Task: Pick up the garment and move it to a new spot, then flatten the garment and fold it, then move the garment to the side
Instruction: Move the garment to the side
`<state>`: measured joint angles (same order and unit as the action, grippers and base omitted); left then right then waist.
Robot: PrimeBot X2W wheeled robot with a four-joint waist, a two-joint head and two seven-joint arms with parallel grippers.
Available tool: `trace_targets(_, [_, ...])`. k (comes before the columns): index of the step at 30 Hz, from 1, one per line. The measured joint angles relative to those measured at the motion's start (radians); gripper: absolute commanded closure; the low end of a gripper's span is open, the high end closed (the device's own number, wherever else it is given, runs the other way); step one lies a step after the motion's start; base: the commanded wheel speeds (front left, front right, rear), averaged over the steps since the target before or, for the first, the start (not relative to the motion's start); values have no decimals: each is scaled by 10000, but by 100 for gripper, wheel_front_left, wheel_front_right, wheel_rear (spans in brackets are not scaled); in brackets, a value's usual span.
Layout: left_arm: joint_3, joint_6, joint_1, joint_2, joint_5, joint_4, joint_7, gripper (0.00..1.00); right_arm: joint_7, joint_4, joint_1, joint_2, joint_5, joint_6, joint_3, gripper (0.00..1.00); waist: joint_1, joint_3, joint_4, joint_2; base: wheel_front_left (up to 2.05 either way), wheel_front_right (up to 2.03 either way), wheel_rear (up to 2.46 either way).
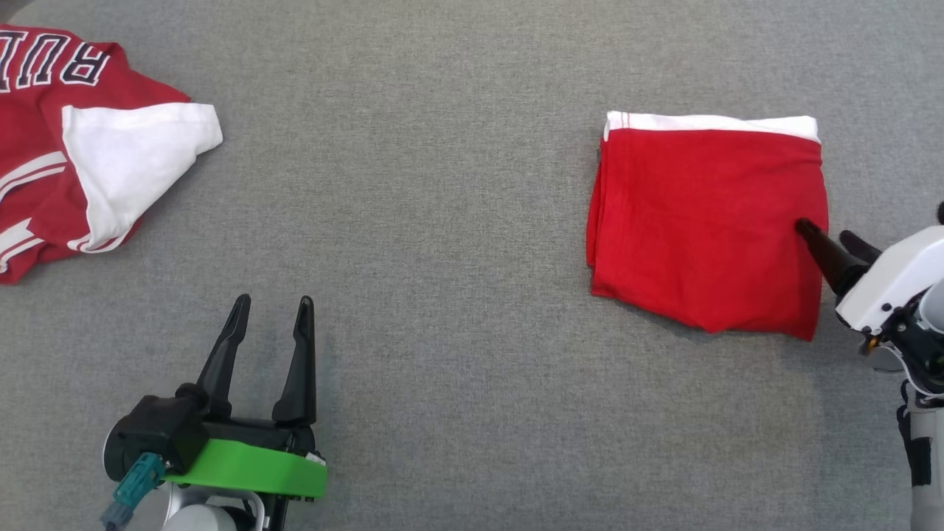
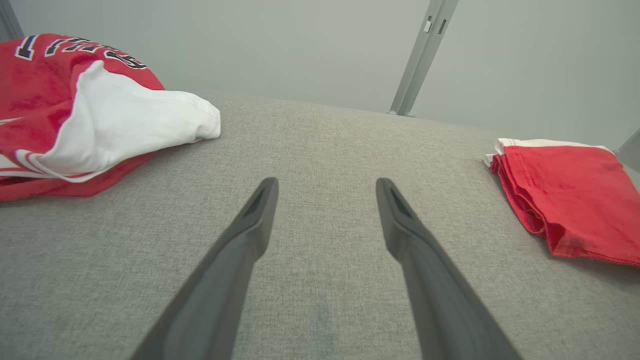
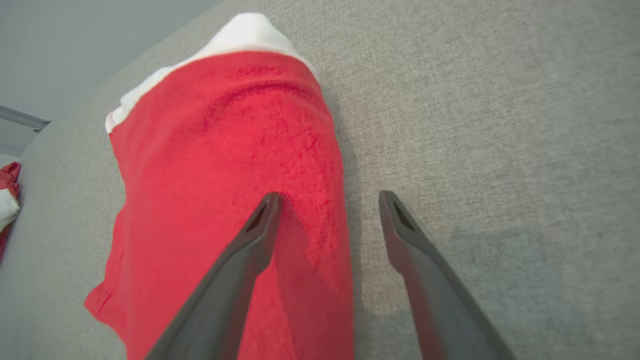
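Grey surface [image 1: 457, 221], folded garment [image 1: 708, 221] parked off right I reckon, so right gripper [image 1: 822, 230] at its edge and left gripper [image 1: 273, 301] gape empty.

The worktop [image 1: 457, 221] is grey woven cloth, matt and coarse-grained; the folded garment [image 1: 708, 221] under the right gripper [image 3: 328, 196] is soft red knit, matt and slightly fuzzy, with a white cloth strip along its far edge; the jersey [image 1: 44, 147] far to the left of the left gripper [image 1: 273, 299] is red cloth with white lining; both grippers' fingers look like dark matt plastic; the green band [image 1: 251, 472] behind the left gripper is smooth plastic; the housing [image 1: 896, 284] behind the right gripper is glossy white plastic.
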<state>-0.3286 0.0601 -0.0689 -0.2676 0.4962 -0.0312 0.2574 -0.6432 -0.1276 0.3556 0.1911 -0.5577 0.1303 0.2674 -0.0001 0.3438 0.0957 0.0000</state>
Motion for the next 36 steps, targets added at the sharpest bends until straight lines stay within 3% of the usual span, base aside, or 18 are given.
trace_targets(4, [-23,2,0,-10,0,113,-12,0,-510,-410,270,-31,-364,0,-253,0,0,13,157,0,0,0,0])
trace_targets(8, [13,12,-1,6,12,157,-12,0,-1567,-790,396,362,-669,2,-282,0,0,-16,375,0,0,0,0])
trace_targets(9, [15,12,-3,13,25,159,-12,0,-1737,-876,502,510,-663,2,-219,24,0,-21,425,0,0,0,0])
trace_targets(10, [6,10,-8,15,29,165,-12,0,-1852,-941,613,606,-623,0,-153,69,0,-24,473,0,0,0,0])
trace_targets(11, [-2,10,-17,25,29,174,-12,0,-2000,-965,714,621,-642,0,-96,100,0,-24,517,0,0,0,0])
trace_targets(15, [-21,2,-35,90,29,213,-8,0,-2583,-779,1174,546,-832,0,-180,100,1,-3,661,0,0,0,0])
trace_targets(18, [48,0,-41,148,33,157,2,0,-3526,-132,1680,249,-1327,0,-970,100,1,153,664,0,0,0,0])
trace_targets(25, [134,-144,-288,148,29,35,6,0,-4447,545,2424,238,-1538,0,-1639,100,1,693,439,0,0,0,0])
trace_targets(32, [351,-84,-537,-29,-81,-339,12,0,-3956,362,2934,846,-677,2,-1170,100,2,1207,-37,0,0,0,0])
trace_targets(36, [305,-94,-612,-153,-247,-685,15,0,-3444,102,2929,830,-500,2,-1118,100,2,1374,-554,0,0,0,0])
